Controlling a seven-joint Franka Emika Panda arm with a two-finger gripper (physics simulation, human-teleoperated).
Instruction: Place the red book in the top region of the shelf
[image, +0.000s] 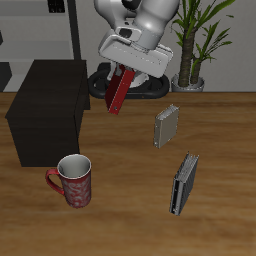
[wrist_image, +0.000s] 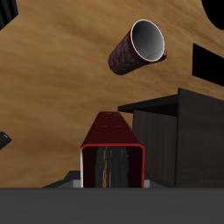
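The red book hangs tilted in the air beside the dark boxy shelf, a little above the level of its top. My gripper is shut on the book's upper end. The wrist view looks down along the red book, with its dark page edges showing between the covers, and the shelf stands just beside it. The fingers themselves are mostly hidden by the book and the hand.
A red patterned mug stands near the table's front edge, in front of the shelf; it also shows in the wrist view as the mug. Two grey books stand upright farther from the shelf. A potted plant stands at the back.
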